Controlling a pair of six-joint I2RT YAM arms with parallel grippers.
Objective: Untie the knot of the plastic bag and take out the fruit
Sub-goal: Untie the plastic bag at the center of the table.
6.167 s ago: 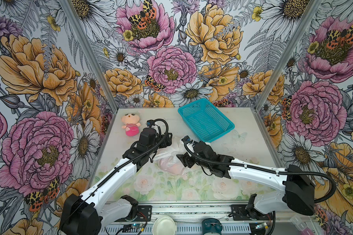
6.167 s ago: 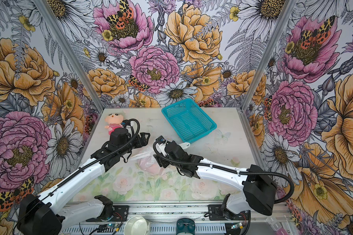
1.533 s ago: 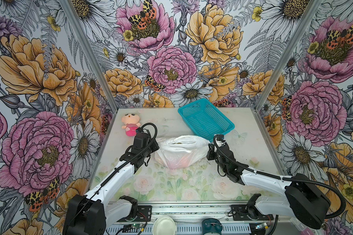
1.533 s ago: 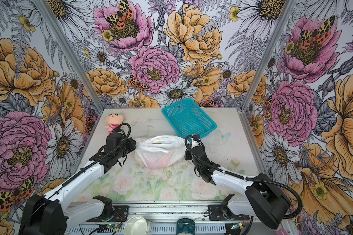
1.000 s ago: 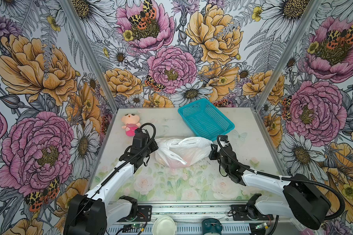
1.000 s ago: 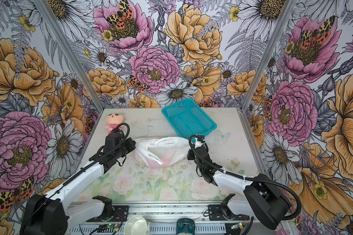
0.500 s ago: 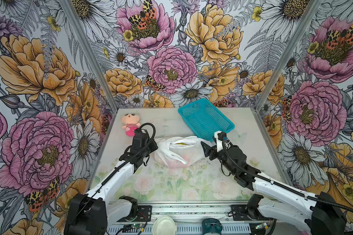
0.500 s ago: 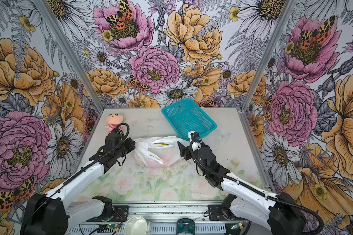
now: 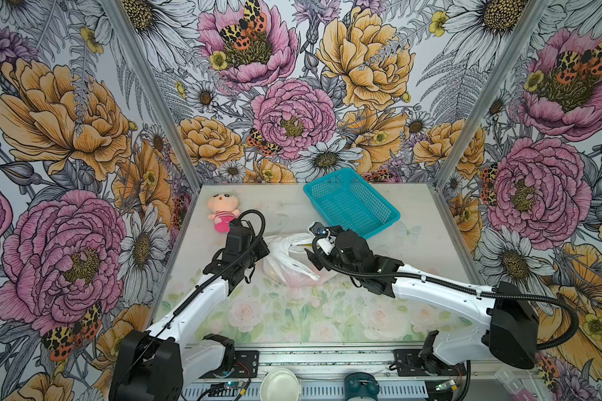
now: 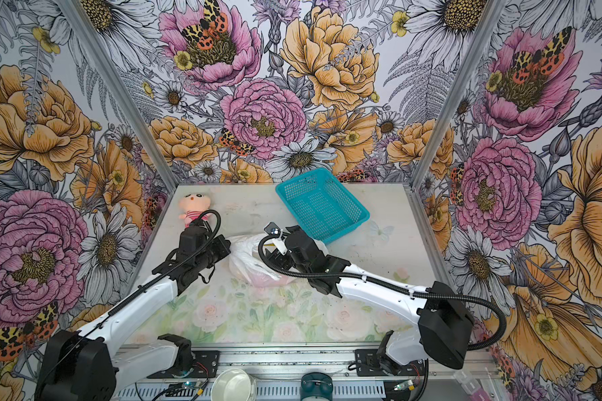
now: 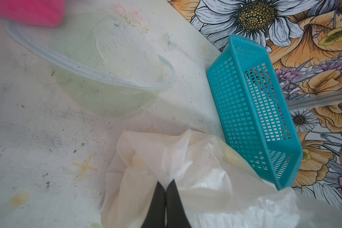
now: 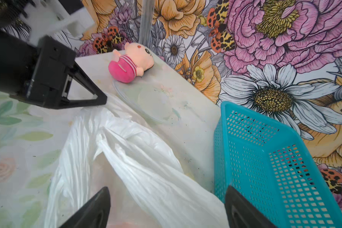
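The plastic bag (image 9: 292, 258) lies crumpled mid-table in both top views, its white film loose and slack. My left gripper (image 11: 166, 182) is shut on a fold of the bag's edge, at the bag's left side (image 9: 262, 250). My right gripper (image 12: 166, 189) hangs open just over the bag's right side (image 9: 314, 257), its fingers wide apart with only film beneath them. Fruit shows dimly through the film: a yellow piece (image 11: 233, 156) and a pink blur (image 9: 294, 277). The knot is out of view.
A teal mesh basket (image 9: 351, 208) sits tilted at the back right, close behind the bag. A pink plush doll (image 9: 222, 213) lies at the back left. A faint flat print shows on the table between doll and basket. Floral walls close three sides.
My right gripper opened, let go of the bag and swung left over it. The stretched bag slumped back together. My left gripper stayed shut on the bag's edge.
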